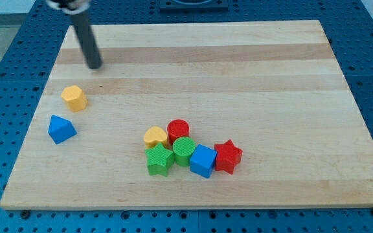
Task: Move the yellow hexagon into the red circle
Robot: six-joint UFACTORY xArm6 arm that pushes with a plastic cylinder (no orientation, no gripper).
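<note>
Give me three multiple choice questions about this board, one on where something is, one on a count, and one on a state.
1. Where does the yellow hexagon block lie?
A. Inside the cluster
B. Near the view's left edge, above the blue triangular block
C. At the view's top right

2. How many red blocks are there?
A. One
B. Two
C. Three

3. Is my tip touching the yellow hexagon block?
A. Yes
B. No, it stands apart, toward the view's top
C. It is hidden

Answers: 1 B, it sits alone beside the blue block. 2 B, the red circle block and red star block. 3 B, bare wooden board shows between them.
</note>
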